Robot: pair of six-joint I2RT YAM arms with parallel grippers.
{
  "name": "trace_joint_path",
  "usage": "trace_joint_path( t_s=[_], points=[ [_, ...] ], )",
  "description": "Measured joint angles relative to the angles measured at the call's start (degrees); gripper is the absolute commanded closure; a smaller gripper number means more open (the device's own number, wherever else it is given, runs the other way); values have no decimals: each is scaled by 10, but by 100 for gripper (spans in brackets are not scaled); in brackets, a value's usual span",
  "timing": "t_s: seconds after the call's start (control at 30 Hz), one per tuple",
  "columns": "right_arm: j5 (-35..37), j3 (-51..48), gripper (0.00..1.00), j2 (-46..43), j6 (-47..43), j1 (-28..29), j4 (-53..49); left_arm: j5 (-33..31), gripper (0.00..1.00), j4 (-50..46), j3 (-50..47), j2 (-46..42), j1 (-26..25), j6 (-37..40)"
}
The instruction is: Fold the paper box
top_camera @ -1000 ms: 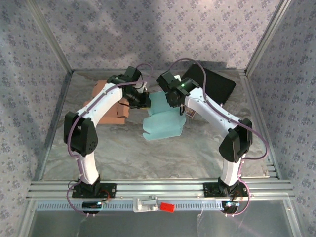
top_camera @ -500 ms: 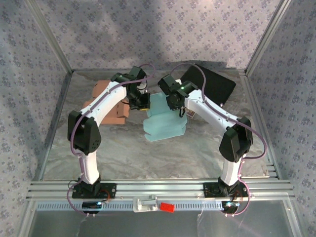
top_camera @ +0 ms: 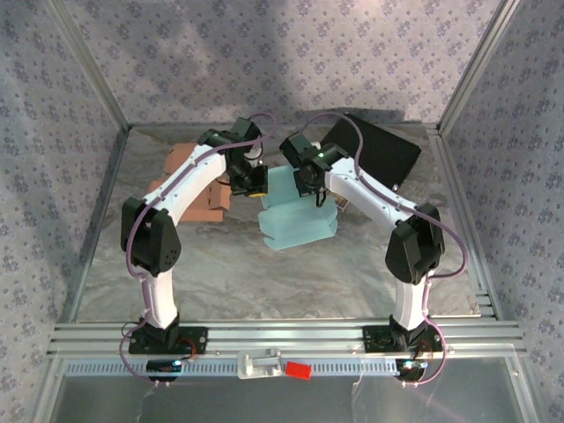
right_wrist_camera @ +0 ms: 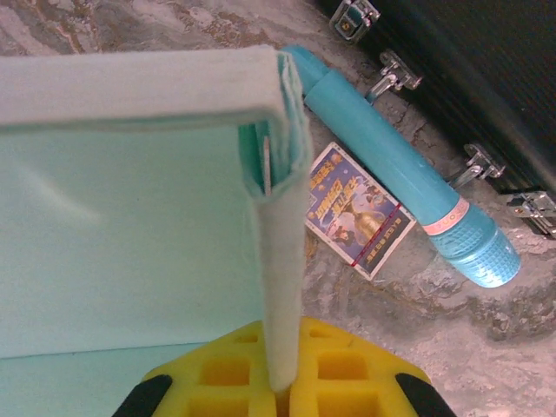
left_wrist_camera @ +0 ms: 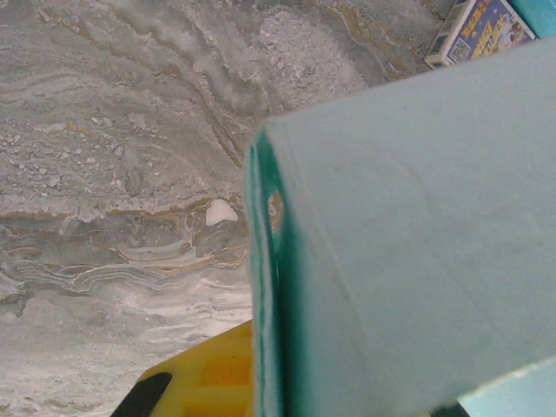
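This is a robotics lab test cell. Two white-and-black robot arms, the left arm [top_camera: 172,207] and the right arm [top_camera: 374,196], are bolted to slotted aluminium rails [top_camera: 282,333] at the near edge of a marble-patterned table [top_camera: 264,278]. Bare metal posts [top_camera: 86,62] frame the cell, panels [top_camera: 282,62] with a small floral print wall it in, and purple cables [top_camera: 462,254] loop along the arms.

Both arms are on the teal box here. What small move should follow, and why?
Probably the right gripper should swing its pinched wall inward to crease it, while the left gripper steadies the box. The right jaws are shut on a thin wall, and the box looks only partly formed.
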Motion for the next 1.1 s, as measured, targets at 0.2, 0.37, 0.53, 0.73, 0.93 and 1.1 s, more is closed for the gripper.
trace_joint_path(
  t_s=[0.2, 0.37, 0.53, 0.73, 0.93, 1.1],
  points=[
    [28, 19, 89, 9, 0, 10, -19, 0, 100, 0, 11, 9, 0, -2],
    [20, 19, 76, 9, 0, 0, -17, -2, 100, -4, 18, 12, 0, -2],
    [3, 19, 77, 9, -2, -11, -17, -2, 100, -5, 19, 15, 0, -2],
    [-5, 19, 71, 10, -2, -18, -15, -2, 100, -7, 26, 15, 0, -2],
    [-21, 21, 70, 15, -2, -23, -14, -2, 100, -12, 26, 16, 0, -2],
    [-28, 21, 71, 20, -2, -24, -14, -2, 100, -17, 26, 16, 0, -2]
  ],
)
